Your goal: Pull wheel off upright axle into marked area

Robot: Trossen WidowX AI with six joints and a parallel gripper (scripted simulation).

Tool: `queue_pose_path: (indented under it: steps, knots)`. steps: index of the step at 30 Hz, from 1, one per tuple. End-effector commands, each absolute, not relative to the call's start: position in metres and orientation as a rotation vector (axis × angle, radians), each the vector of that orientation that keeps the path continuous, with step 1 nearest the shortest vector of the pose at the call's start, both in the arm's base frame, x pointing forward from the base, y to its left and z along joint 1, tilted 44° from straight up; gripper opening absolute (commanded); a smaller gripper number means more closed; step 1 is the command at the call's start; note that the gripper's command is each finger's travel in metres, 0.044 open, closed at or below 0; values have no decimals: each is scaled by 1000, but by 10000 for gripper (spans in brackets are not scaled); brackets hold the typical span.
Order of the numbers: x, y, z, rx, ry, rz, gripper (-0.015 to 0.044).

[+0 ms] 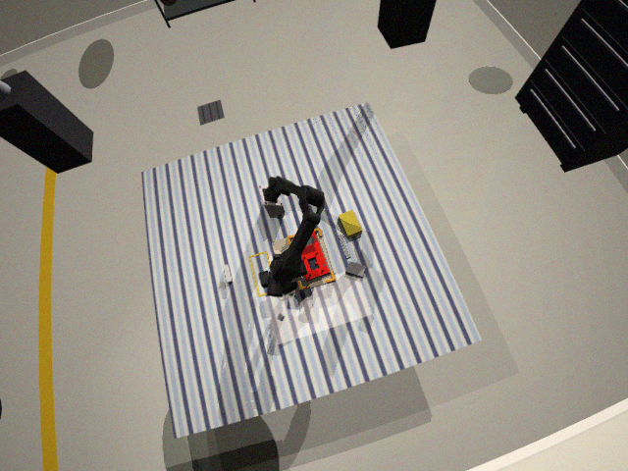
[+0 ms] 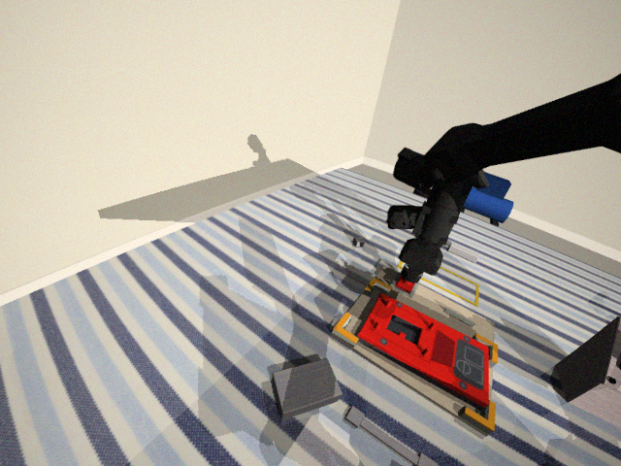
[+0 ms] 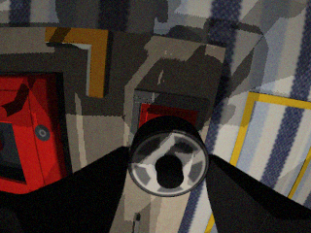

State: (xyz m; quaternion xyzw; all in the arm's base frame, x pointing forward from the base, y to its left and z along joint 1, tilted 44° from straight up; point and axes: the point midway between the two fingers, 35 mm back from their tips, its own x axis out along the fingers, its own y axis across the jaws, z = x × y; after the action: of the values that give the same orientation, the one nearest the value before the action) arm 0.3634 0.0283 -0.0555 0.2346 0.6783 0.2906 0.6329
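Note:
The wheel (image 3: 146, 179), dark with a silver spoked face, is held between the fingers of my gripper (image 3: 167, 158) (image 2: 411, 277), which is shut on it. A black axle end seems to show in its hub. It sits over a small red base (image 3: 162, 111) (image 2: 405, 284) on the tan board (image 3: 92, 141) (image 1: 280, 246). Whether the wheel has lifted along the axle cannot be told. In the exterior view the gripper hides the wheel, and in the top view the arm covers it. The marked area, a yellow outline (image 3: 282, 100) (image 2: 477, 294) (image 1: 253, 276), lies beside the board.
A red housing (image 3: 44, 157) (image 2: 443, 346) (image 1: 319, 268) lies in the board's orange-cornered recess. A grey block (image 2: 306, 385) (image 1: 354, 269) and a yellow block (image 1: 349, 223) stand past the board. A small pale bar (image 1: 228, 274) (image 2: 464, 251) lies beyond the marked area.

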Motion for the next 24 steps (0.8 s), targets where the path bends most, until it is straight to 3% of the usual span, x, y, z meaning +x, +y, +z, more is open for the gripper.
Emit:
queue_pose_path:
  steps: [1, 24]
  knots:
    - [363, 25, -53, 538, 1551, 661, 0]
    - [364, 20, -48, 539, 1550, 660, 0]
